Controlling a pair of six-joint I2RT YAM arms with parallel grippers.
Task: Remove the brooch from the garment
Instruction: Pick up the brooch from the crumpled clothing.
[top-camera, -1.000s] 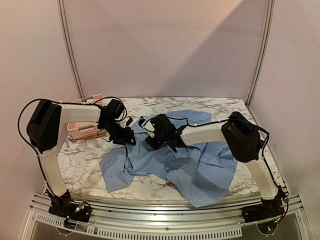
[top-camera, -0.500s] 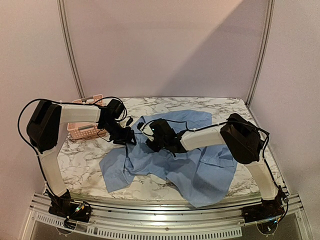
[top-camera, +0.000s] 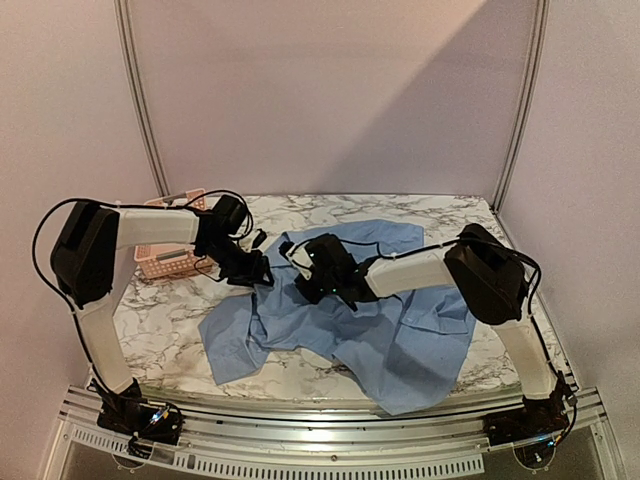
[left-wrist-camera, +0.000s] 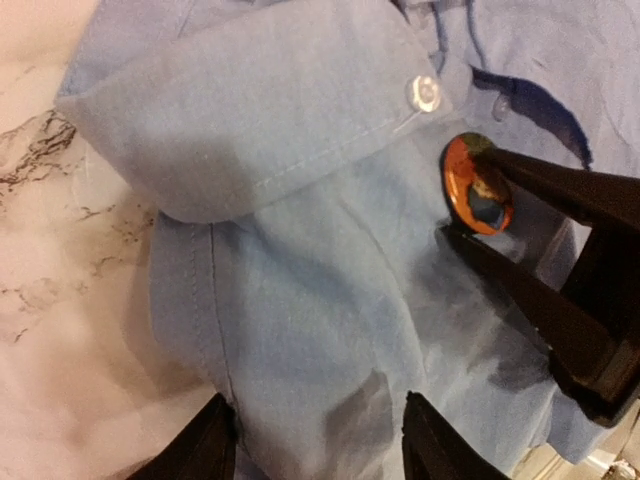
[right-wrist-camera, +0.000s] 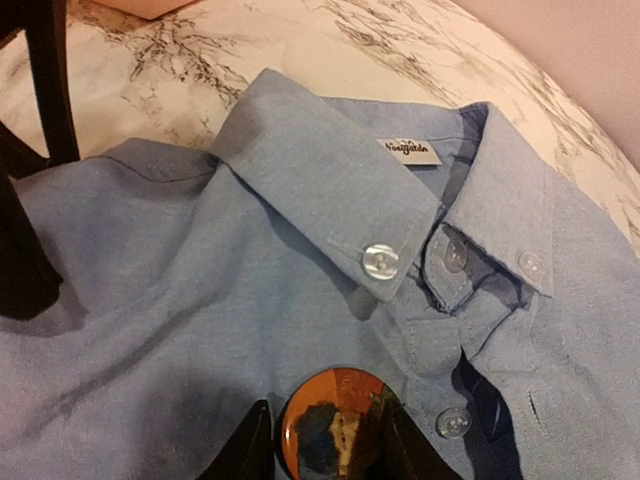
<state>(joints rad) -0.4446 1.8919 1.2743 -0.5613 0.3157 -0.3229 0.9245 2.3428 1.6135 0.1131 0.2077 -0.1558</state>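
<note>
Right fingers (right-wrist-camera: 250, 445) straddle the small, likely rigid brooch (right-wrist-camera: 335, 430) below the limp shirt's (right-wrist-camera: 150, 280) collar (right-wrist-camera: 330, 190) on the desk (right-wrist-camera: 180, 50). The rim looks the best hold, though whether they grip it yet is unclear. Left fingers (left-wrist-camera: 205, 450) spread open on cloth.

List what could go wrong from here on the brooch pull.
1. The right gripper straddles the brooch, which lies flat on the shirt. Closing may pinch thin cloth too, so a pull could tear it.
2. The left gripper is open over the cloth below the collar, not clamping it, so the shirt may lift with the brooch.
3. The fastening is hidden, and a straight pull may not release it.
</note>
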